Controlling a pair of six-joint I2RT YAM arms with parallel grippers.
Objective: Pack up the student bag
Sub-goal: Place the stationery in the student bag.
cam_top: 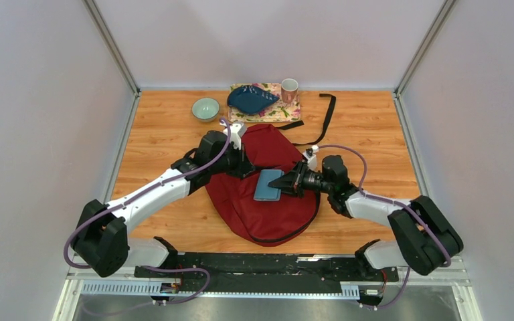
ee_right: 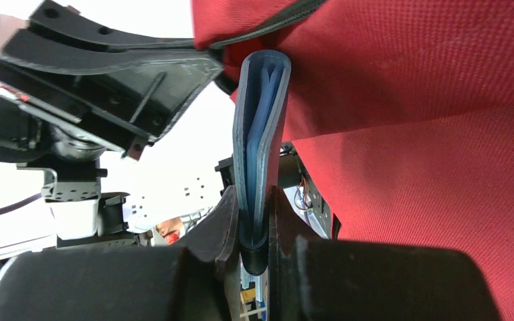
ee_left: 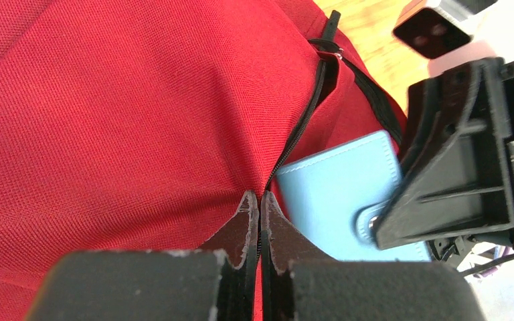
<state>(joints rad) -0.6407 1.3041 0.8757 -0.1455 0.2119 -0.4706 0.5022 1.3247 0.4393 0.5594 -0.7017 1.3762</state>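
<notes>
- The student bag (cam_top: 268,221), dark red with black zipper trim, lies flat at the middle of the wooden tabletop (cam_top: 160,134), just in front of both arms.
- Two black straps trail from the bag's far end across the wood.
- The left pincer (cam_top: 246,166) reaches in from the left over the bag's upper half. In the left wrist view, the left pincer (ee_left: 260,200) has its jaws pressed together, pinching the bag's black zipper trim (ee_left: 301,130) where it runs into the tips.
- The right pincer (cam_top: 280,182) comes in from the right and is closed on a blue wallet (cam_top: 268,185). The right wrist view shows the wallet (ee_right: 261,120) edge-on between that pincer's (ee_right: 253,200) jaws.
- The wallet's far edge sits against the red fabric beside the zipper line, just next to the left pincer's tips. I cannot tell whether any of it is inside the opening.
- Along the far edge of the tabletop stand a pale green bowl (cam_top: 205,108), a floral placemat (cam_top: 288,112) carrying a dark blue dish (cam_top: 251,99), and a pink cup (cam_top: 289,89).
</notes>
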